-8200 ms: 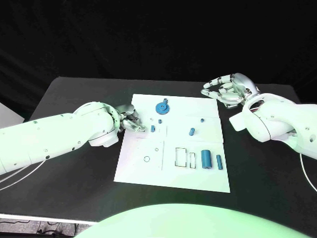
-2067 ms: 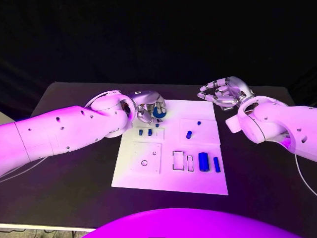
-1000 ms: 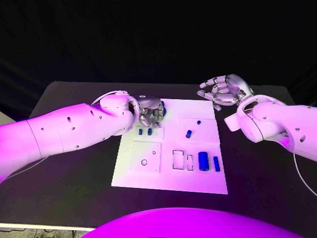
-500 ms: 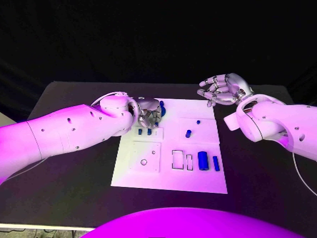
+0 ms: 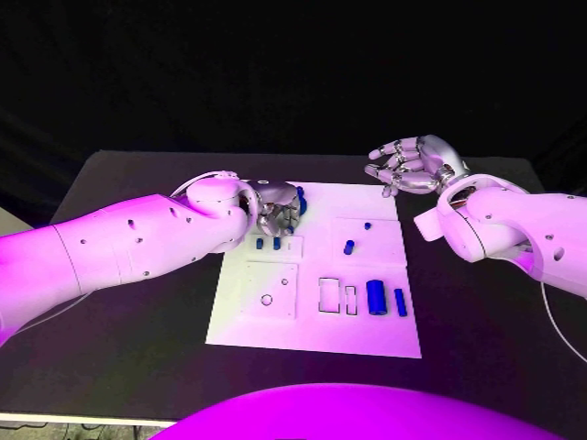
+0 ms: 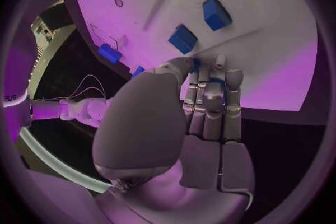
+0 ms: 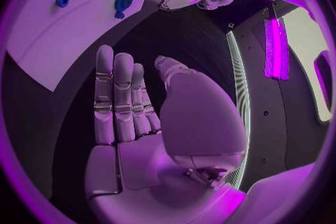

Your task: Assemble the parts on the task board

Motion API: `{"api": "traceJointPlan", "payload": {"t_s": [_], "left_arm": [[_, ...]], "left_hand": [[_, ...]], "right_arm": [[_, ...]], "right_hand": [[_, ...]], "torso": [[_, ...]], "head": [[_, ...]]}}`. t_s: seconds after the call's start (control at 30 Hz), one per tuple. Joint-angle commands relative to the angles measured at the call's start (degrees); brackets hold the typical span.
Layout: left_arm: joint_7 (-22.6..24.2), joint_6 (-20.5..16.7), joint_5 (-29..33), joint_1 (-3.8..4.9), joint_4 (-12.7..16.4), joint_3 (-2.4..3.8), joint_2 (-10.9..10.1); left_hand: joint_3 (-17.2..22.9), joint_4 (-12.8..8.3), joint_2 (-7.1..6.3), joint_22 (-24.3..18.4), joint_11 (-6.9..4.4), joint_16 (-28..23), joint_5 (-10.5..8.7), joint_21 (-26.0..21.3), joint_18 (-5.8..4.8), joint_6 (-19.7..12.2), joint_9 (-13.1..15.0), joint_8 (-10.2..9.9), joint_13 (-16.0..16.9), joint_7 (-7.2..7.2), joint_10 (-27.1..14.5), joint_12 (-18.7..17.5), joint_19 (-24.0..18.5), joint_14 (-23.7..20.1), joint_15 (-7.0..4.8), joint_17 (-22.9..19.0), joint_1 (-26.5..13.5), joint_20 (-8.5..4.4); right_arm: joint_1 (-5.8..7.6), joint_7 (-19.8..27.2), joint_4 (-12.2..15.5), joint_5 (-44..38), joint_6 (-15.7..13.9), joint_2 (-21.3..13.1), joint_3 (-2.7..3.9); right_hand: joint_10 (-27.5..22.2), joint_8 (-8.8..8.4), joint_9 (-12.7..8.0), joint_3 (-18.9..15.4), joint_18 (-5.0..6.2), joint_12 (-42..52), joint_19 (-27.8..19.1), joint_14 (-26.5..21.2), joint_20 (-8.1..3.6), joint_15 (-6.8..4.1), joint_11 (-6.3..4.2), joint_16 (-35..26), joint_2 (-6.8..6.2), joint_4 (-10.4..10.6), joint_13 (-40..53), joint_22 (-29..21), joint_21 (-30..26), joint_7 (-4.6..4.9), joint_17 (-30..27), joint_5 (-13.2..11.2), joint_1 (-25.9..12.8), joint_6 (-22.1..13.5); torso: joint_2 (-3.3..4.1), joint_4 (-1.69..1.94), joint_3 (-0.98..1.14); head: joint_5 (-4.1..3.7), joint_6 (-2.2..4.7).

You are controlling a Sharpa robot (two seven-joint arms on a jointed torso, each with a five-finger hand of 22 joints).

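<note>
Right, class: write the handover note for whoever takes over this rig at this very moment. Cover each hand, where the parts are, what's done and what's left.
Left hand: fingers closing on a small blue piece by the blue disc at the far left of the task board.
Right hand: open, empty, raised beyond the board's far right corner.
Parts: two small blue blocks beside the left hand; a small blue piece mid-board; two blue cylinders lying near right, beside outlined slots.
Done: cannot confirm any part is seated.
Left: probably place the small blue piece at the left hand, then the other loose pieces.
</note>
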Motion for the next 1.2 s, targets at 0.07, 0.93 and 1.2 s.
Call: {"api": "traceJointPlan", "payload": {"t_s": [0.07, 0.93, 1.2], "left_arm": [[1.2, -0.9, 0.2, -0.16, 0.0, -0.06, 0.2], [3.9, -5.7, 8.5, -0.25, 3.8, 2.06, -5.5], [3.3, -4.5, 9.1, -0.22, 3.9, 2.35, -8.0]], "left_hand": [[1.3, -1.0, 0.56, 1.5, -0.31, 1.0, -1.33, 1.6, -1.09, 1.3, 0.4, -0.2, 0.0, -0.12, 1.8, -0.9, 1.3, 1.6, -0.34, 1.9, 0.8, -0.16], [4.3, -3.4, -0.79, 3.9, -0.5, 2.3, -2.32, 4.0, -1.53, 3.4, 1.2, -1.8, 0.1, -0.3, 5.9, -6.6, 2.5, 3.7, -0.57, 3.6, -3.6, -0.46], [4.3, -3.3, -0.85, 4.0, -0.51, 2.3, -2.33, 4.0, -1.53, 3.5, 1.2, -1.8, 0.1, -0.32, 6.0, -6.7, 2.5, 3.7, -0.57, 3.5, -3.7, -0.45]], "right_arm": [[-0.03, 0.8, 0.0, 0.0, 0.4, 0.1, 0.01], [-0.1, 0.9, -0.2, 0.0, -0.3, 0.0, 0.01], [-0.23, 0.9, -0.3, 0.0, -0.3, 0.0, 0.01]], "right_hand": [[-0.3, 0.27, 0.1, 0.2, 0.25, -0.3, 0.4, -0.2, 0.06, 0.28, 0.16, -0.4, -0.67, -0.1, 0.0, 0.0, -0.3, 0.17, -0.1, 0.2, -0.1, 0.0], [-2.4, 1.43, 0.2, 0.7, 0.2, -3.4, 0.2, -1.4, 0.82, 1.06, 0.86, -6.7, -0.95, -0.1, -4.6, -4.4, -4.8, 0.71, 0.6, 0.2, -0.4, -0.9], [-2.4, 1.8, 0.2, 0.8, 0.2, -5.0, 0.1, -1.7, 1.03, 1.27, 1.03, -8.5, -1.0, -0.1, -6.7, -5.7, -6.0, 0.84, 0.9, 0.2, -0.4, -1.1]], "torso": [[-0.01, 0.02, -0.02], [-0.13, 0.11, 0.03], [-0.02, 0.11, -0.04]], "head": [[-0.07, 0.04], [-0.19, 0.49], [-0.03, 0.45]]}}
